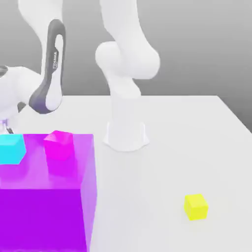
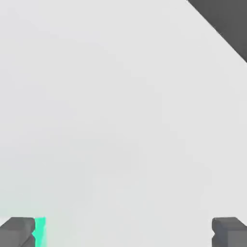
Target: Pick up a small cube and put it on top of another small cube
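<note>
A thin strip of the teal-green small cube [image 2: 39,230] shows in the hand view, right beside one fingertip [image 2: 17,231]; the rest of it is cut off by the picture's edge. My gripper [image 2: 123,232] is open, its fingers far apart over bare white table with nothing between them. In the exterior view the gripper [image 1: 6,126] hangs low at the far left, just behind the big purple block [image 1: 44,206]. A yellow cube [image 1: 196,205] lies on the table toward the exterior view's right, near the front.
A lighter cyan-blue cube [image 1: 11,148] and a magenta cube [image 1: 59,144] rest on top of the purple block. The arm's white base [image 1: 126,137] stands mid-table. The table's dark edge [image 2: 224,26] crosses one corner of the hand view.
</note>
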You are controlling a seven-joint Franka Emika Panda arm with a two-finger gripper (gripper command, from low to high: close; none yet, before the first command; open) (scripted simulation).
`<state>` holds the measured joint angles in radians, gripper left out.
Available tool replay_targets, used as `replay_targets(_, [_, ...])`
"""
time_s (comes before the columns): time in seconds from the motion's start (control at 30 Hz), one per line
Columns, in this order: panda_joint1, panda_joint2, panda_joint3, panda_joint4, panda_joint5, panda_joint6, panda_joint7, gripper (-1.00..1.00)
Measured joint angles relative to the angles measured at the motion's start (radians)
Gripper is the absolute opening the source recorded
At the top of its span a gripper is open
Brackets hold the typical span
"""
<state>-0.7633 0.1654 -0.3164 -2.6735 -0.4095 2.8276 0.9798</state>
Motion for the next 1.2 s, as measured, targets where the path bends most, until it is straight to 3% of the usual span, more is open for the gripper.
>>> replay_targets(0.33, [-0.028,-0.135,0.136,-0.118,0.419,-0.011,-0.307,0.0])
replay_targets(0.57, [-0.097,0.04,0.216,-0.108,0.525,0.158,-0.419,0.0])
replay_targets(0.6, [-0.121,0.076,0.241,-0.102,0.531,0.188,-0.423,0.0])
replay_targets(0.63, [-0.137,0.103,0.26,-0.098,0.54,0.211,-0.43,-1.0])
replay_targets(0.87, [-0.139,0.105,0.262,-0.097,0.54,0.212,-0.429,-1.0])
replay_targets(1.2, [-0.124,-0.158,0.198,-0.123,0.412,-0.026,-0.327,-1.0])
